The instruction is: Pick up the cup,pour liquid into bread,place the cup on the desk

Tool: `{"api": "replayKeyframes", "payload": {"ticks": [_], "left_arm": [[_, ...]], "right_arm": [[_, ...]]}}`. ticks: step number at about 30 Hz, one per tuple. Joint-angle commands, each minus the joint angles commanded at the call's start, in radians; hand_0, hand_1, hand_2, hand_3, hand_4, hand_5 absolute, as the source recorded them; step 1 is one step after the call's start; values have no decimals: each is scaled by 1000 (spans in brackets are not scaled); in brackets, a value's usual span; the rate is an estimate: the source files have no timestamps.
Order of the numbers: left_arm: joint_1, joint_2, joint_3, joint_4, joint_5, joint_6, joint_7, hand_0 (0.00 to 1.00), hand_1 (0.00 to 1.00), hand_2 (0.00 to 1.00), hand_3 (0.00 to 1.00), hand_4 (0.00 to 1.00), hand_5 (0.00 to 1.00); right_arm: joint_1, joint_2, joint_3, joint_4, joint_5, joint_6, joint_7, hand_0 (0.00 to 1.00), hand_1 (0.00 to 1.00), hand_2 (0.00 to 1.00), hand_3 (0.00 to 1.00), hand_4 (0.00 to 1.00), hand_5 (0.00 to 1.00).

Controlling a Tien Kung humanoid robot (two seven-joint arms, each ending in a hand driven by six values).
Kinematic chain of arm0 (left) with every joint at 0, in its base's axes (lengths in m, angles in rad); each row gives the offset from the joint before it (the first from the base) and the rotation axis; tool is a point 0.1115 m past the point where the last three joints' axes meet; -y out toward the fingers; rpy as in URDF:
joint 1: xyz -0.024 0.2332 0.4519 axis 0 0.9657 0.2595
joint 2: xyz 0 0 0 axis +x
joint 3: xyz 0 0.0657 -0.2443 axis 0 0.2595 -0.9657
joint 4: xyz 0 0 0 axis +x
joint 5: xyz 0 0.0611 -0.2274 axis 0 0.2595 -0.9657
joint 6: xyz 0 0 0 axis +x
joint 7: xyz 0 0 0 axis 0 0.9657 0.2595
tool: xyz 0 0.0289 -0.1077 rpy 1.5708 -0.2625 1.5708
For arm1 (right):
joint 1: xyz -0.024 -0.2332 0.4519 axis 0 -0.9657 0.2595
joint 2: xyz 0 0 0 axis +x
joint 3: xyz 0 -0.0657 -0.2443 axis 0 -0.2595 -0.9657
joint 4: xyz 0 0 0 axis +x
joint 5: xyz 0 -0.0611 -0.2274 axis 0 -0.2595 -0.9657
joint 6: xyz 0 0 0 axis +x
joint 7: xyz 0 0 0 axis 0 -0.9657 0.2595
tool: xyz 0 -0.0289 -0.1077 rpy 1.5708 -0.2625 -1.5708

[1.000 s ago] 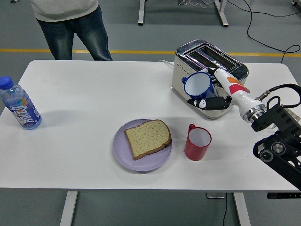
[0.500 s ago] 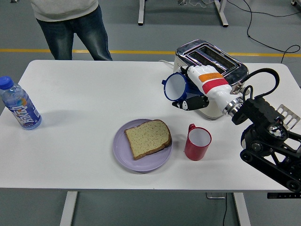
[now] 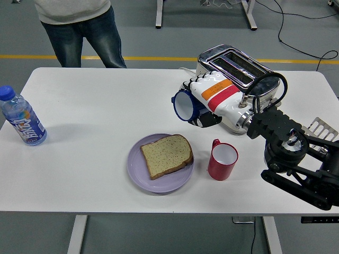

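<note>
My right hand [image 3: 204, 103], white with orange and red stripes, is shut on a blue cup [image 3: 184, 105]. The cup is tipped on its side with its white mouth facing left, held in the air above and to the right of the bread. A slice of bread [image 3: 166, 155] lies on a lilac plate [image 3: 142, 170] near the table's front middle. A red cup [image 3: 222, 160] stands upright just right of the plate. No liquid is visible leaving the blue cup.
A silver toaster [image 3: 241, 73] stands behind my right hand. A water bottle [image 3: 21, 123] stands at the table's left edge. A person in jeans [image 3: 82, 32] stands at the far side, hands out of view. My right arm [image 3: 296, 159] fills the right front.
My right hand has carried the blue cup leftward from in front of the toaster toward the plate and tilted it from mouth up to mouth facing left.
</note>
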Motion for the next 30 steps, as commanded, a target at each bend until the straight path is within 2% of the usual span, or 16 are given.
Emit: {"api": "replayKeyframes", "payload": {"ticks": [14, 25, 30], "left_arm": [[4, 1, -9, 0, 9, 3, 4, 689, 756, 776, 613, 402, 998], [3, 1, -3, 0, -1, 2, 2, 689, 756, 774, 612, 400, 998], [4, 1, -1, 0, -5, 1, 0, 690, 756, 774, 612, 398, 998]], "right_arm": [[104, -10, -106, -22, -107, 56, -40, 314, 278, 448, 489, 746, 2], [131, 0, -142, -1, -127, 71, -58, 323, 281, 450, 491, 735, 2], [119, 1, -126, 10, -121, 77, -64, 325, 282, 451, 491, 732, 2]]}}
